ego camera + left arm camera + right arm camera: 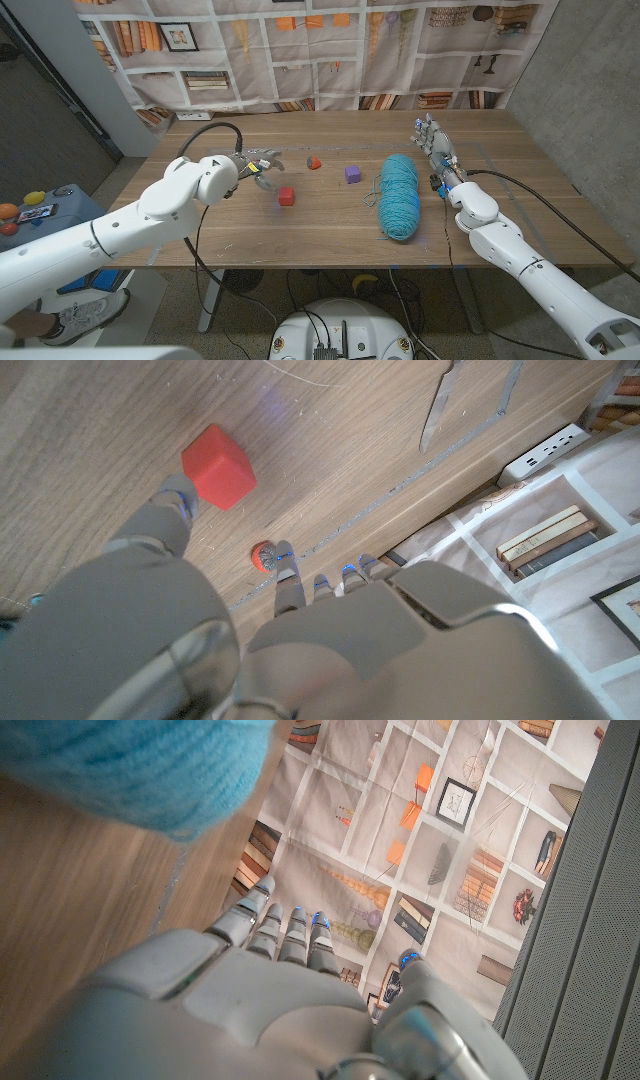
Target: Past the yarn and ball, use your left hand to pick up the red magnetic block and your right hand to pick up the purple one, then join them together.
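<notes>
— What's over on the left side of the table [300,235]?

— The left hand [262,164], hovering with its fingers spread and nothing in them. The red block [286,196] sits on the wood just near of it, a bit to the right. From the left wrist camera the block [218,465] lies right by one fingertip, but I can't tell whether they touch.

— And further along?

— A small red ball [314,161] a little farther back, then the purple block [352,173] to its right, near the middle. The two blocks are apart from each other.

— The blue thing?

— A skein of blue yarn [399,195], lying long from far to near, right of the purple block.

— The right hand?

— The right hand [432,138] is at the far right, beyond the yarn's far end, fingers stretched out straight and close together, holding nothing. Its arm runs alongside the yarn.
</notes>
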Motion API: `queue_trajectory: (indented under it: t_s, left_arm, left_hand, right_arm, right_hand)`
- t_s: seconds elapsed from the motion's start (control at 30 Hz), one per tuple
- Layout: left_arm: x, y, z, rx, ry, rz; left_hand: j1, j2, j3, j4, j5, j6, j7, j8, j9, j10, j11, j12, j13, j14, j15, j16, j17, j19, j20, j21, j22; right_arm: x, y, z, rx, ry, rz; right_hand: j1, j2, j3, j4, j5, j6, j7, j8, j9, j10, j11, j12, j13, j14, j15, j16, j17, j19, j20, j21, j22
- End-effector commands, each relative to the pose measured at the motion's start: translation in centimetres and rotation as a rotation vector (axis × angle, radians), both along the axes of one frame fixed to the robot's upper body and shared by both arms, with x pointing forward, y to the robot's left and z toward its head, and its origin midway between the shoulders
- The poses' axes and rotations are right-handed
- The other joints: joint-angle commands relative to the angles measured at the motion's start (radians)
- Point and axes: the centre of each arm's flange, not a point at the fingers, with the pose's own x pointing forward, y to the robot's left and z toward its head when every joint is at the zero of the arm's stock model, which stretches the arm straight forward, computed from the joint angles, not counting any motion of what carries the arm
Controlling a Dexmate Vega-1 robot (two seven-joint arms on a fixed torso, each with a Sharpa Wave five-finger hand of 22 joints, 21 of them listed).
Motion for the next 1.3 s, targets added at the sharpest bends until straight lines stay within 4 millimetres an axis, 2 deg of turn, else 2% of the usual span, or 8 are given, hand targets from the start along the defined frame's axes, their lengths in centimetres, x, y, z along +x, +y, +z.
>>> queue_trajectory:
  t_s: [0.03, 0.2, 0.47, 1.3]
  left_arm:
    - [1.0, -1.9, -1.2, 0.032, 0.010, 0.008]
    - [1.6, -2.5, -2.1, 0.019, 0.030, 0.028]
    - [2.2, -3.2, -3.1, 0.012, 0.037, 0.016]
    - [2.8, -3.4, -4.9, 0.003, 0.017, 0.063]
  left_hand:
    - [0.013, 0.004, -0.006, 0.002, -0.004, -0.015, 0.014, -0.004, 0.002, -0.097, 0.017, 0.002, 0.002, -0.164, 0.009, 0.000, 0.002, -0.144, 0.010, 0.008, 0.002]
    - [0.016, 0.009, -0.007, 0.002, -0.003, -0.027, 0.020, -0.006, 0.002, -0.110, 0.025, 0.003, 0.002, -0.176, 0.018, 0.000, 0.002, -0.149, 0.019, 0.009, 0.002]
    - [0.021, 0.015, -0.007, 0.003, -0.001, -0.030, 0.025, -0.005, 0.002, -0.113, 0.025, 0.006, 0.002, -0.176, 0.020, 0.003, 0.002, -0.148, 0.025, 0.012, 0.002]
    - [0.051, 0.043, 0.001, 0.002, 0.008, 0.041, 0.025, 0.022, 0.003, -0.058, 0.009, 0.030, 0.001, -0.130, 0.021, 0.018, 0.001, -0.108, 0.041, 0.024, 0.002]
  right_arm:
    - [-0.3, -0.3, -0.2, 0.007, -0.002, -0.010]
    - [-0.4, -0.4, -0.3, 0.006, 0.001, -0.013]
    - [-0.6, -0.6, -0.4, 0.012, 0.001, -0.018]
    - [-1.6, -0.8, -1.0, 0.019, -0.001, -0.023]
  right_hand:
    - [-0.011, -0.002, 0.004, -0.001, 0.004, 0.012, 0.001, 0.005, 0.004, 0.014, 0.002, 0.005, 0.002, 0.005, -0.006, 0.007, 0.001, 0.009, -0.003, 0.006, 0.004]
    - [-0.012, -0.001, 0.004, -0.002, 0.003, 0.013, 0.001, 0.005, 0.004, 0.015, 0.002, 0.005, 0.002, 0.005, -0.006, 0.007, 0.000, 0.009, -0.003, 0.006, 0.004]
    - [-0.015, -0.001, 0.004, -0.002, 0.003, 0.017, -0.001, 0.006, 0.004, 0.015, 0.002, 0.004, 0.002, 0.006, -0.004, 0.008, -0.002, 0.010, -0.003, 0.006, 0.004]
    - [-0.022, 0.001, 0.007, -0.002, 0.003, 0.021, -0.003, 0.006, 0.004, 0.020, 0.001, 0.006, 0.002, 0.009, -0.004, 0.010, -0.009, 0.013, -0.003, 0.007, 0.004]
